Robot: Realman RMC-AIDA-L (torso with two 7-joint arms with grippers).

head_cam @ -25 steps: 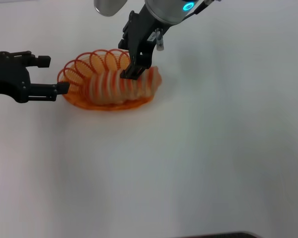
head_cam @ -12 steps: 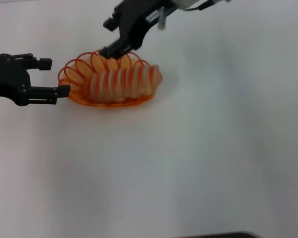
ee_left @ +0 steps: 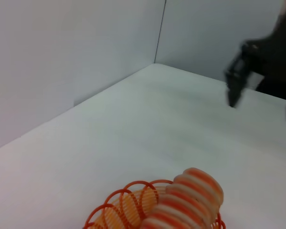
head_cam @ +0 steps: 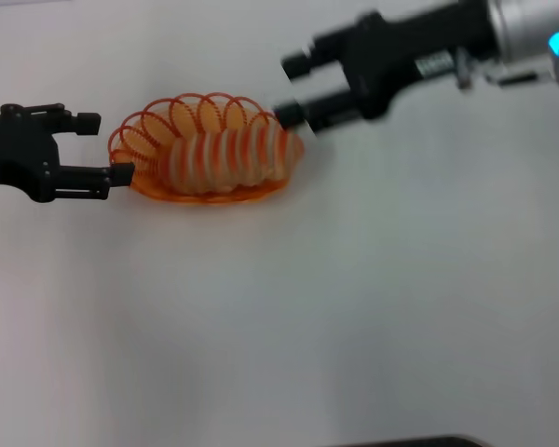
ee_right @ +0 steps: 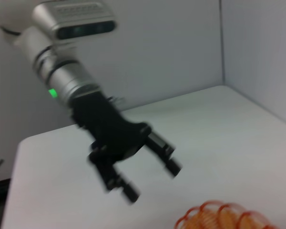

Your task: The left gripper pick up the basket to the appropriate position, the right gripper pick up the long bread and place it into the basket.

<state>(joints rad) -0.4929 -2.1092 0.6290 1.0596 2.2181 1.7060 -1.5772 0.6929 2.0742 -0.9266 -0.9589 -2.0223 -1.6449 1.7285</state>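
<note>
A plain white bench [head_cam: 373,307] fills nearly the whole head view, its matte surface evenly lit and showing only soft, faint shadows. At the very bottom edge of that view a thin dark strip [head_cam: 401,441] shows, too little of it to tell what it is. The wrist views show the bench boxed in by 2 plain pale grey-white wall panels [ee_left: 47,62] that rise straight from its edges and meet at a vertical corner seam [ee_left: 160,31]. In the right wrist view another seam [ee_right: 222,43] marks where 2 such panels join behind the bench's far corner.
</note>
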